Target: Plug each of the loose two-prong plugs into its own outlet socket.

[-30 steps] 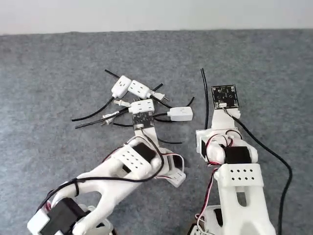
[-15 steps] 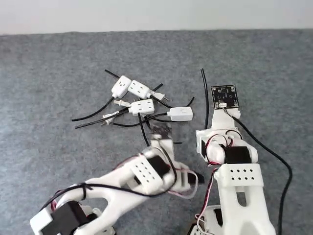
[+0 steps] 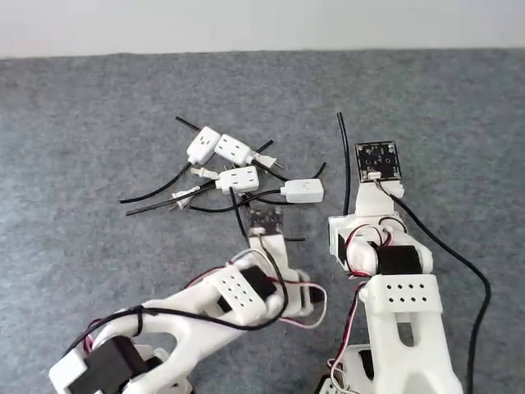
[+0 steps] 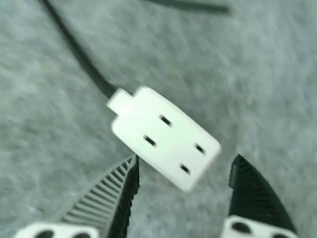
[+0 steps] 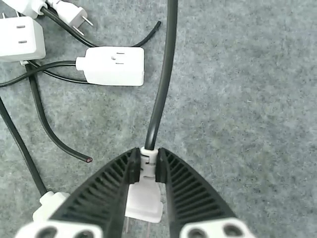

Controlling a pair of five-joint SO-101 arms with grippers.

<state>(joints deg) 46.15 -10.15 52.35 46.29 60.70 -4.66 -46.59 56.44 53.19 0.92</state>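
Observation:
A white outlet socket block (image 4: 166, 144) with two pairs of slots lies on the grey carpet, its black cord (image 4: 74, 49) trailing away. My left gripper (image 4: 187, 159) hangs open just over it, with one finger on each side of the block's near end. My right gripper (image 5: 147, 154) is shut on a white two-prong plug (image 5: 143, 201), prongs pointing back toward the wrist, and its black cord (image 5: 166, 74) runs ahead. Another outlet (image 5: 113, 65) lies beyond it. In the high view, outlets (image 3: 302, 190) (image 3: 240, 178) (image 3: 234, 150) (image 3: 203, 145) cluster mid-table with loose plugs (image 3: 271, 162) (image 3: 201, 172).
Black cords (image 3: 156, 193) fan out left of the cluster across the grey carpet (image 3: 98, 107). A loose cord end (image 5: 88, 159) lies near my right gripper. Both arm bases (image 3: 402, 312) take up the near edge. The carpet at far right is open.
My left arm has pulled back from the outlet cluster and swung right, its wrist now lower in the high view. The right arm has not moved.

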